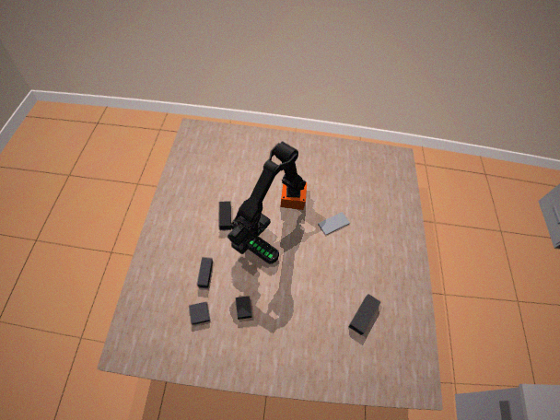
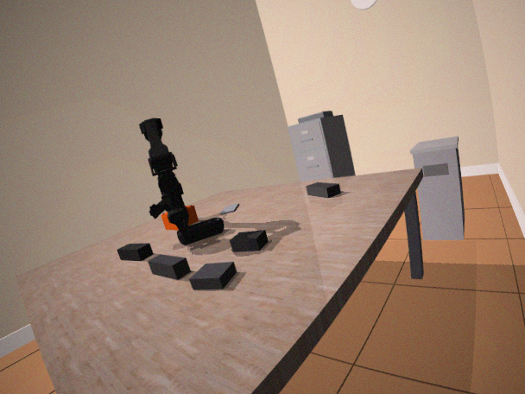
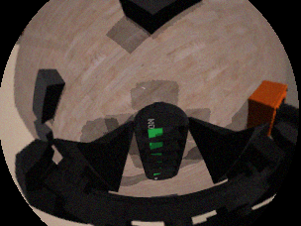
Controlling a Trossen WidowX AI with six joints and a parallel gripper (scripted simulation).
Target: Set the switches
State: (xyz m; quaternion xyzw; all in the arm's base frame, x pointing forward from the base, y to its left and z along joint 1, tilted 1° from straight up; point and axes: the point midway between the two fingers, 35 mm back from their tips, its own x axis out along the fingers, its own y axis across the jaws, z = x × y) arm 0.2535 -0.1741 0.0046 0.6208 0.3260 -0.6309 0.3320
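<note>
The dark controller unit (image 1: 273, 259) (image 2: 205, 231) (image 3: 177, 149) is held a little above the bench, its shadow apart from it. Its switch face points up, with a row of green switch ends showing in the top view; the wrist view shows them foreshortened, beside small white print at the near end. My gripper (image 3: 160, 122) is shut on the unit, one finger on each long side. In the exterior view the unit looks nearly level. The label underneath is hidden, and the exact setting of each switch is too small to tell.
Dark blocks (image 1: 225, 215) (image 1: 205, 272) (image 1: 199, 313) (image 1: 243, 307) lie left of and below the unit in the top view. Another dark block (image 1: 365, 314) (image 2: 322, 190) lies far right. A flat grey plate (image 1: 334, 223) (image 2: 230, 209) lies near the orange arm base (image 1: 293, 202) (image 3: 267, 96).
</note>
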